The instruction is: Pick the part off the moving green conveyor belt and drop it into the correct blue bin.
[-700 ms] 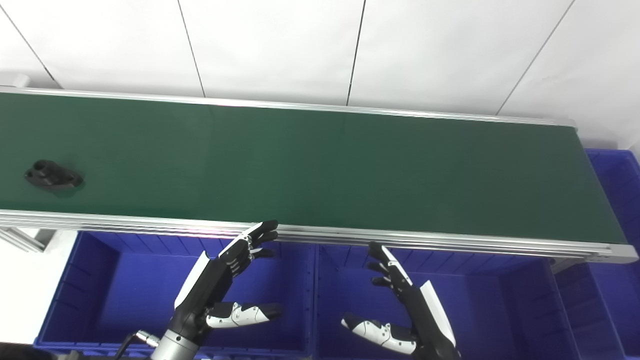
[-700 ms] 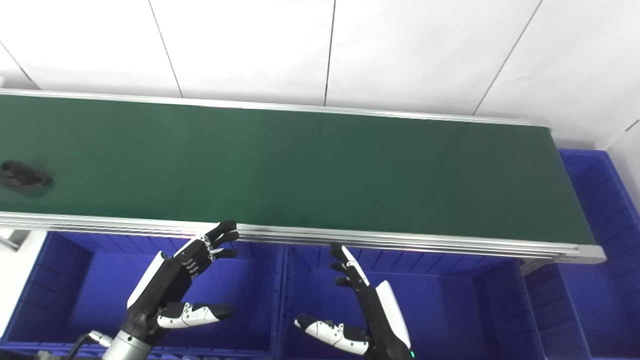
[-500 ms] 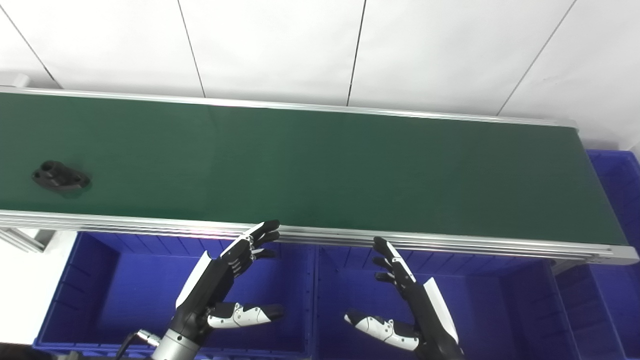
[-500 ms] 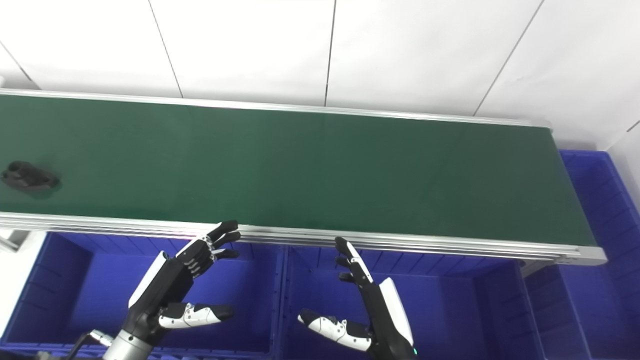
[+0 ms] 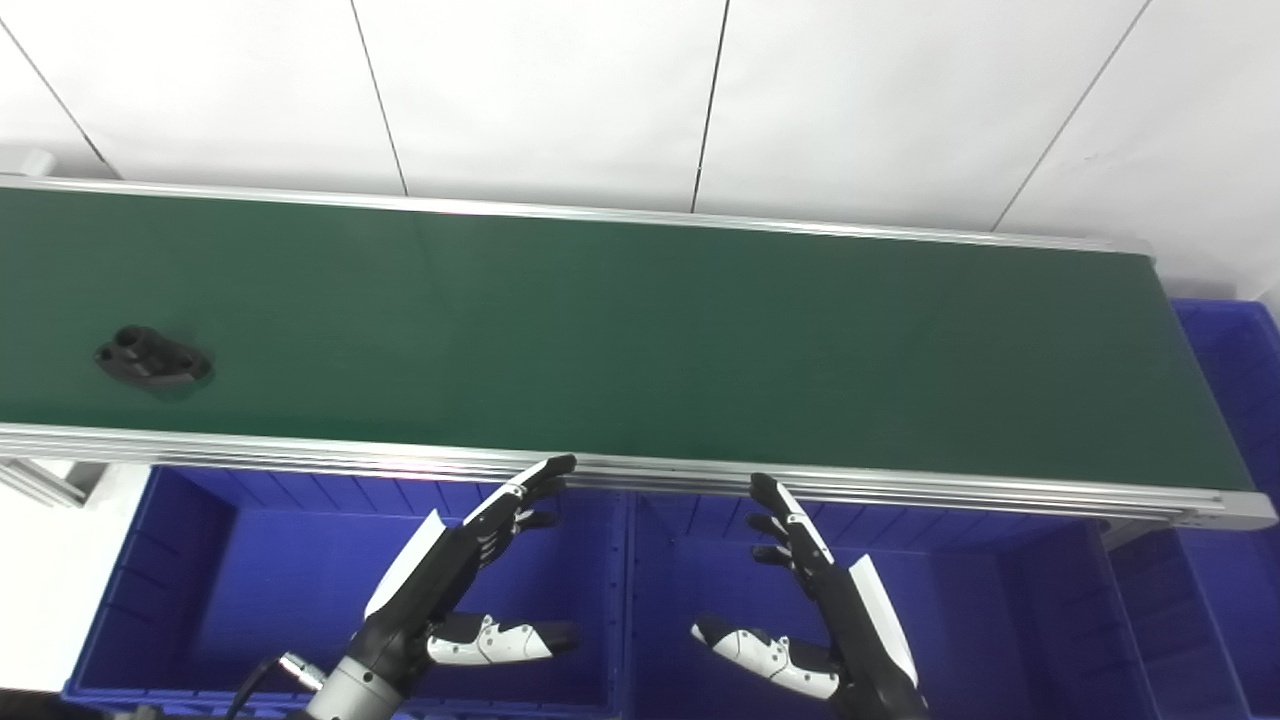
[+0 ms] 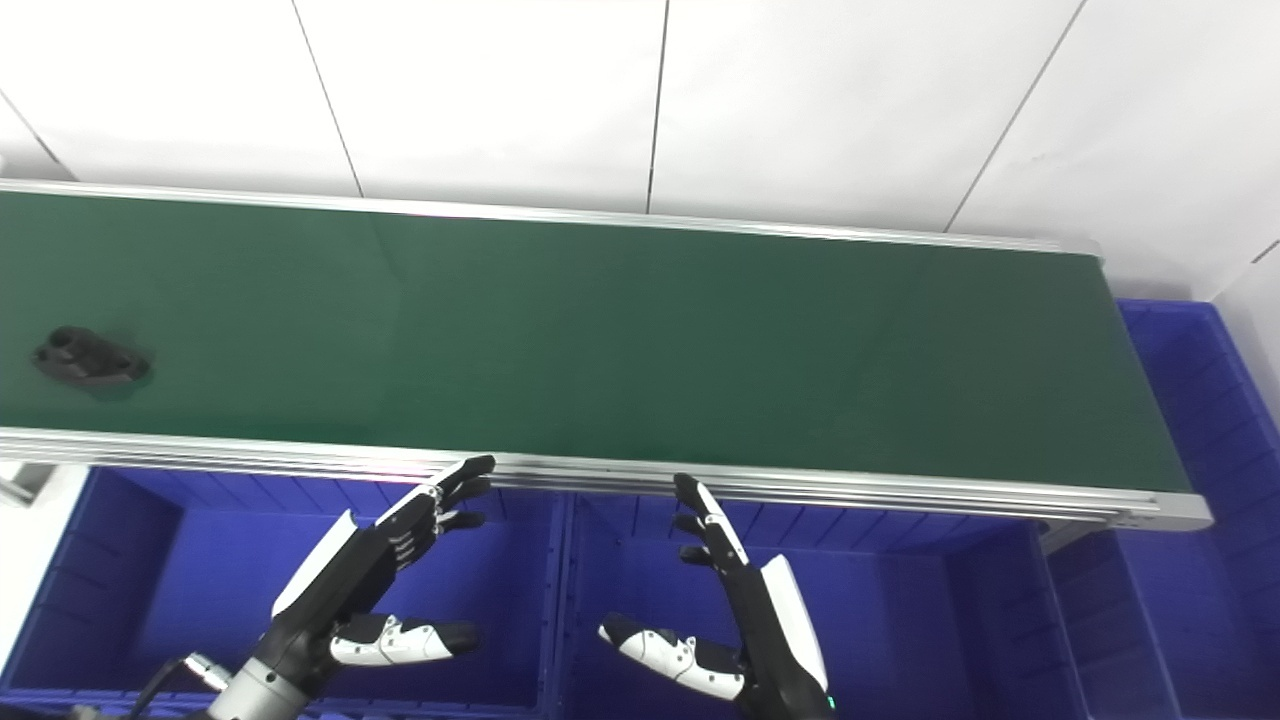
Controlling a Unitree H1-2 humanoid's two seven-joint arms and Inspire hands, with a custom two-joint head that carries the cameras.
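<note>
The part lies on the belt at the frame's left, well apart from both hands, which hang spread and empty at lower centre.

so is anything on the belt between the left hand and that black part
Nothing visible. The green belt is bare between the black part and the open left hand, which hovers over a blue bin.
</note>
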